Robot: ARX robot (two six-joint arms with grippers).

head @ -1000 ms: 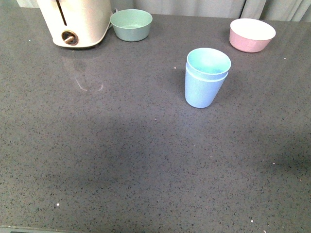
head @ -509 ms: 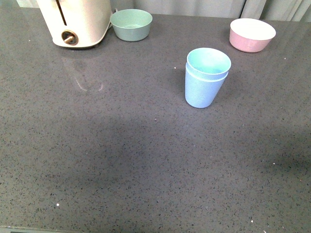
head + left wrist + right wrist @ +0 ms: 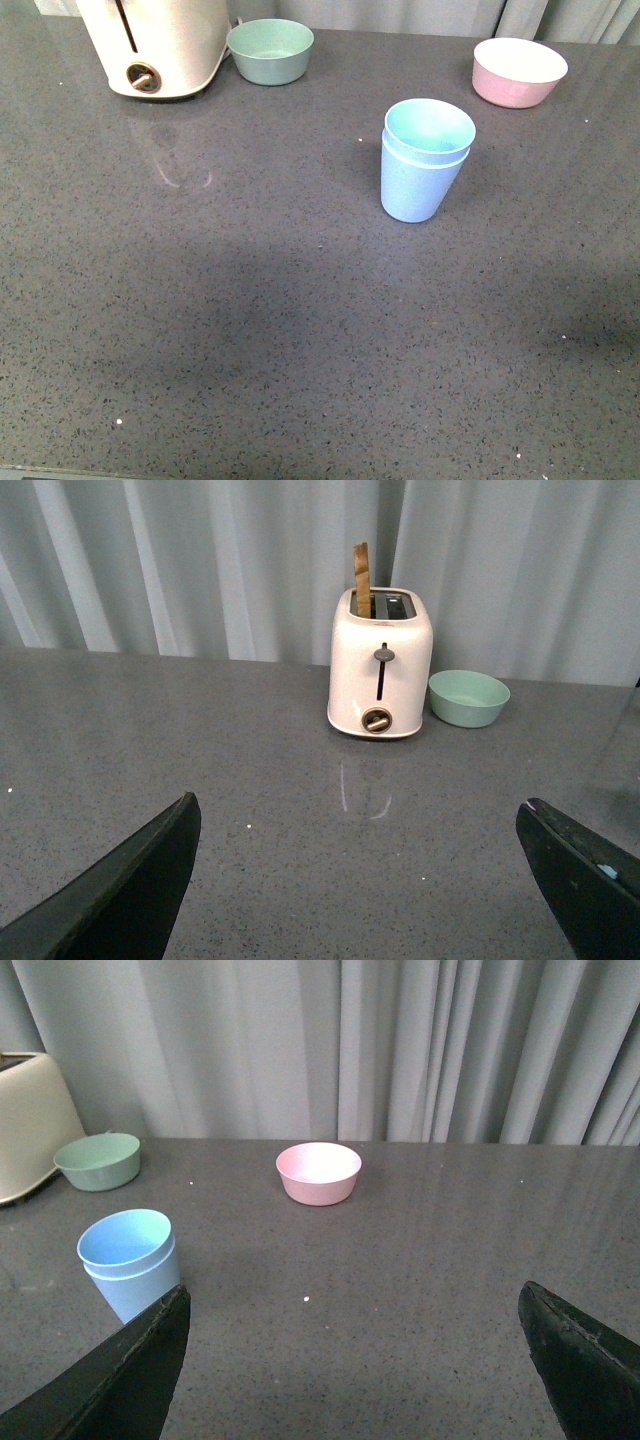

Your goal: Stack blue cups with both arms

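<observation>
- Blue cups [image 3: 424, 160] nested one inside the other, standing upright on the dark grey speckled worktop [image 3: 250, 320], right of centre, mid-depth; the inner cup's rim sits just above the outer rim.
- Same stack shows in the right wrist view [image 3: 130, 1260], partly behind one finger of the right tool.
- Pink bowl [image 3: 519, 72] far right, well apart from the stack; mint-green bowl [image 3: 270, 51] far left of centre, just beside the cream toaster [image 3: 160, 45].
- Toaster has a brown slice [image 3: 361, 580] sticking up from one slot; lever and round knob on its front.
- Left tool [image 3: 360, 880]: fingers spread wide, nothing between them, aimed toward the toaster and green bowl.
- Right tool [image 3: 355, 1360]: fingers spread wide, holding nothing, aimed toward the pink bowl.
- Neither tool appears in the front view; only finger edges show in the wrist views, so height above the worktop is hard to tell.
- Pale curtain [image 3: 400, 1050] hangs behind the worktop's far edge.
</observation>
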